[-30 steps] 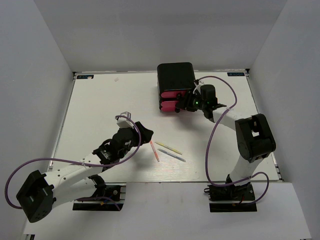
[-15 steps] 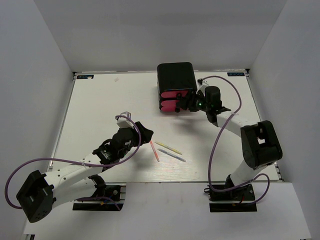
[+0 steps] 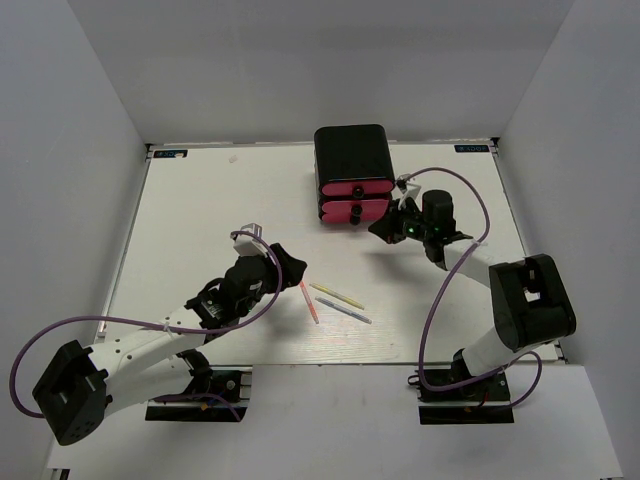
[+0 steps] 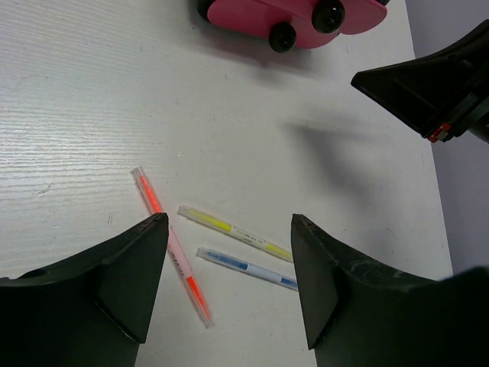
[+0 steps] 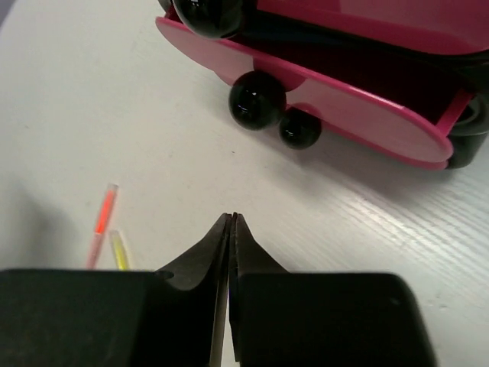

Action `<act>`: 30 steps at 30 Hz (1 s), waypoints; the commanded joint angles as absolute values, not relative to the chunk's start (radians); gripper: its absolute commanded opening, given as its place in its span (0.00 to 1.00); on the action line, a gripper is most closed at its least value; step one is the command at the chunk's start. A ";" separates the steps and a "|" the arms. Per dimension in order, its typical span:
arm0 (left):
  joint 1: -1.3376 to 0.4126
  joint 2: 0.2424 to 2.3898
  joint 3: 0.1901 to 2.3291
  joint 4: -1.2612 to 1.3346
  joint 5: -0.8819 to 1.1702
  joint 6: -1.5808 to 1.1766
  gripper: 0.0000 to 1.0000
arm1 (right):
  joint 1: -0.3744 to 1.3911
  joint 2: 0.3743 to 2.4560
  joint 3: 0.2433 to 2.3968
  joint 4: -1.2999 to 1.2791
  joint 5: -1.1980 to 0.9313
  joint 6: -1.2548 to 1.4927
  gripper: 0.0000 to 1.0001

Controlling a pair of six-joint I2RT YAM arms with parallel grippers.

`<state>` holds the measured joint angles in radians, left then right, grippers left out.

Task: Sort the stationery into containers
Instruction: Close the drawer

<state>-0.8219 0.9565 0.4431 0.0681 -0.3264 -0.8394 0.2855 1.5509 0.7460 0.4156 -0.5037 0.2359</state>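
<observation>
Three thin pens lie mid-table: a pink one (image 3: 309,301), a yellow one (image 3: 337,295) and a blue one (image 3: 345,313). My left gripper (image 3: 288,267) hovers open just left of them, and its wrist view shows the pink pen (image 4: 170,245), yellow pen (image 4: 233,232) and blue pen (image 4: 246,267) between and beyond its fingers. The containers are a black box (image 3: 352,155) with pink drawer fronts (image 3: 355,210) and black knobs (image 5: 257,102). My right gripper (image 3: 380,228) is shut and empty, a little right of the drawer fronts, not touching them.
The right arm's purple cable (image 3: 470,190) loops above the table's right side. White walls close in the table on three sides. The right gripper (image 4: 420,84) shows at the top right of the left wrist view.
My right gripper has drawn back from the drawer fronts toward the near right and has shut. The left arm and the three pens have not moved.
</observation>
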 commanded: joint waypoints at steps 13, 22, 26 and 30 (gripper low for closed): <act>-0.821 0.951 0.434 0.086 -0.330 -0.842 0.75 | 0.276 1.649 0.854 0.512 -0.463 -0.296 0.02; -0.821 0.951 0.434 0.086 -0.330 -0.842 0.75 | 0.284 1.695 0.870 0.586 -0.437 -0.342 0.02; -0.821 0.960 0.434 0.086 -0.321 -0.842 0.75 | 0.287 1.709 0.882 0.615 -0.383 -0.331 0.03; -0.821 0.971 0.434 0.095 -0.321 -0.842 0.75 | 0.284 1.720 0.890 0.637 -0.365 -0.327 0.04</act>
